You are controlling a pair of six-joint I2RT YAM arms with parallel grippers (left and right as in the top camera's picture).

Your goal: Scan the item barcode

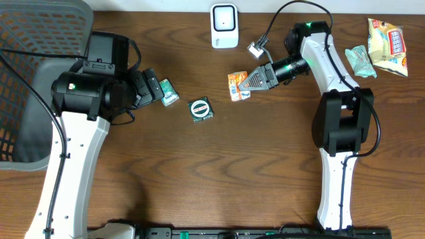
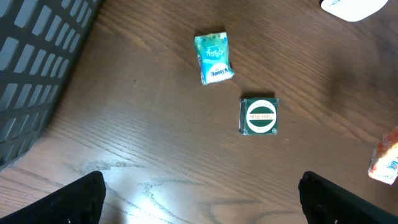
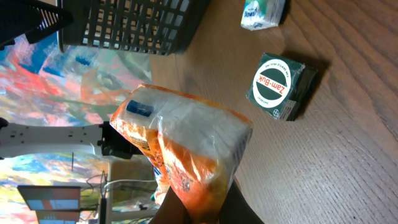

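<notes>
Starting at the 9 o'clock edge of the overhead view, one dark basket (image 1: 26,79) is seen. Beside it the left pincer (image 1: 154,87) is spread fully wide with nothing held (one small teal sachet (image 1: 168,91) lies just at its tips). One green Zam-Buk box (image 1: 200,109) is found on the worktop (image 1: 199,186) at 4 o'clock of that sachet. One white scanner (image 1: 224,26) is placed at 12 o'clock. The task's item, one orange packet (image 1: 234,83), is clamped in the tightly closed right pincer (image 1: 244,83), at 5 o'clock of the scanner and near it. Pickup is judged done; the barcode is yet to be presented to the scanner. At 3 o'clock a second teal sachet (image 1: 360,61) and one yellow snack bag (image 1: 386,45) are seen.
</notes>
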